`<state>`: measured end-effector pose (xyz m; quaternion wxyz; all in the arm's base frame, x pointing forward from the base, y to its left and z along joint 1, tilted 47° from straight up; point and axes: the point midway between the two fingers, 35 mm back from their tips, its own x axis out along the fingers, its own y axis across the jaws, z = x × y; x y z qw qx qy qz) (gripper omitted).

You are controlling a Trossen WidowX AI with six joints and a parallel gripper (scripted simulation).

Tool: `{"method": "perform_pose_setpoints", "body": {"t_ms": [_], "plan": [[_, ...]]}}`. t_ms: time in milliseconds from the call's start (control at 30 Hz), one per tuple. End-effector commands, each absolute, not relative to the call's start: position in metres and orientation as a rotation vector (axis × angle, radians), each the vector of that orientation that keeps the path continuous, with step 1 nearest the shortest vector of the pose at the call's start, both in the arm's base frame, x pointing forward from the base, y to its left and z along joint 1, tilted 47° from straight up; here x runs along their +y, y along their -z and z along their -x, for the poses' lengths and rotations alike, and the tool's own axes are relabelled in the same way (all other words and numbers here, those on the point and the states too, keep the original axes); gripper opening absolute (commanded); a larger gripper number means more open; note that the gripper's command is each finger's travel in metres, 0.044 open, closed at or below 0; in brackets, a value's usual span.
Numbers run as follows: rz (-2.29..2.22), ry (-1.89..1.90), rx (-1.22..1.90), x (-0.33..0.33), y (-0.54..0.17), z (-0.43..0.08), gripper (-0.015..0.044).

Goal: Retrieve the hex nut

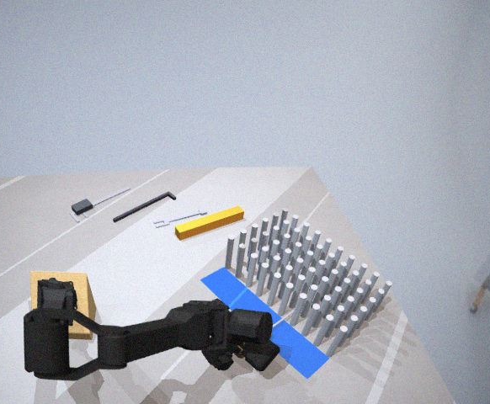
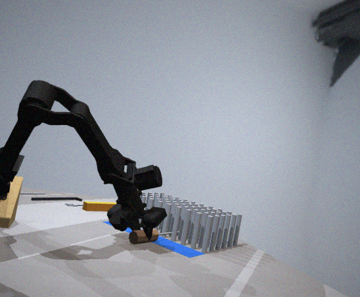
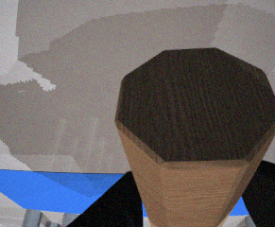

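Claw [image 1: 241, 349] [image 2: 141, 228] pinching wooden tool handle [image 2: 143, 236] [image 3: 198, 137], beside blue strip.

Relative to blue strip [image 1: 308, 356] [image 2: 186, 250] [image 3: 57, 189]: handle on arm side, thin metal shaft [image 1: 284, 321] [image 2: 166, 233] crossing over it toward spacers [image 1: 300, 308] [image 2: 196, 226]; spacers stand upright along far side; yellow bar [image 1: 210, 222] [image 2: 98, 206] beyond one end, on tabletop [image 1: 141, 261] [image 2: 87, 271]. Hex nut: can't tell where.

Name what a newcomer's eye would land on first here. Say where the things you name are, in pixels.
Probably the dense block of upright metal spacers [image 1: 300, 271] [image 2: 210, 233], fronted by a bright blue strip [image 1: 308, 356] [image 2: 177, 247] [image 3: 57, 186]. Next, the black arm [image 1: 149, 341] [image 2: 92, 135] arching over the table, its hand [image 1: 241, 349] [image 2: 143, 234] shut on a wooden handle [image 2: 137, 236] [image 3: 194, 189].
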<state>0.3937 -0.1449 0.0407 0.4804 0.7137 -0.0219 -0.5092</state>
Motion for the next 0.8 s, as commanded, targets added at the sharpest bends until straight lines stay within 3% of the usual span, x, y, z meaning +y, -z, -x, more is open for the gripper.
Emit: {"method": "perform_pose_setpoints", "body": {"t_ms": [0, 767], "plan": [[-1.739, 1.242, -0.046, -0.145, -0.041, -0.389, 0.0], [-1.738, 1.243, -0.045, -0.148, -0.047, -0.376, 0.0]]}}
